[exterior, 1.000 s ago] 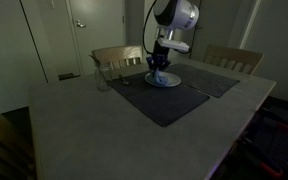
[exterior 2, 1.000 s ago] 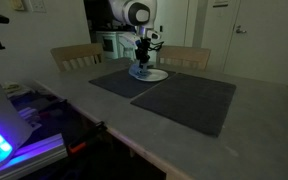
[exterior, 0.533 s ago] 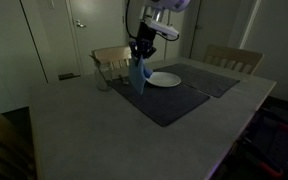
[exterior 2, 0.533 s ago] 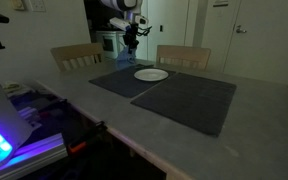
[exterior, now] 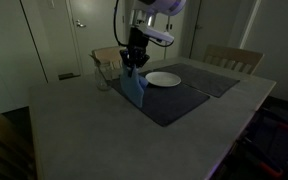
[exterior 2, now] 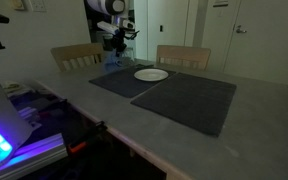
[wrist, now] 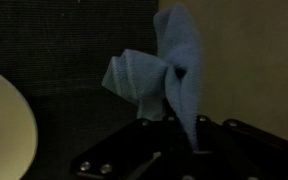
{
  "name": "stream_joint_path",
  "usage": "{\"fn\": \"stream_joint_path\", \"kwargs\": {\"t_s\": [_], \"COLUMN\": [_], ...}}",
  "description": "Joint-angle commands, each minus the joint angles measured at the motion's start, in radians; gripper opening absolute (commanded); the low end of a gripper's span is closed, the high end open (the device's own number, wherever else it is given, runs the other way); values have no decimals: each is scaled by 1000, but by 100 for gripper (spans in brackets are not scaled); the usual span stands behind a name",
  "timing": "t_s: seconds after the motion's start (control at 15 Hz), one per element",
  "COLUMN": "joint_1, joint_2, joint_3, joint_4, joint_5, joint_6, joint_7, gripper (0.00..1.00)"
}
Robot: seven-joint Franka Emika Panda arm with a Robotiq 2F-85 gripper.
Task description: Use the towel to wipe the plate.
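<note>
Gripper (exterior: 134, 64): you've got it pinched closed on the towel and on nothing else. In the wrist view the cloth bunches up out of it.
Towel (exterior: 134, 86): blue, hanging limp under the gripper over the near-left corner of the dark placemat (exterior: 174, 102). Can't tell whether its lower end touches the mat.
Plate (exterior: 162, 79): white, flat on the same placemat, at 3 o'clock from the towel in an exterior view, near it but not touching. In the wrist view only part of it shows, at 8 o'clock from the cloth.
Table (exterior: 74, 130): grey top, carries the mat.
</note>
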Motion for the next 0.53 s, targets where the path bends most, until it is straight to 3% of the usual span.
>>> {"fn": "stream_joint_path", "kwargs": {"t_s": [0.0, 0.27, 0.33, 0.4, 0.47], "joint_1": [20, 34, 39, 43, 45], "joint_2": [7, 28, 34, 37, 34], "joint_3": [-15, -8, -9, -14, -19], "joint_4": [-63, -113, -118, -122, -120], "joint_5": [-22, -40, -48, -59, -69], "joint_6": [69, 193, 210, 221, 218], "joint_7": [-37, -42, -40, -35, -30], "gripper": [2, 2, 24, 36, 43]}}
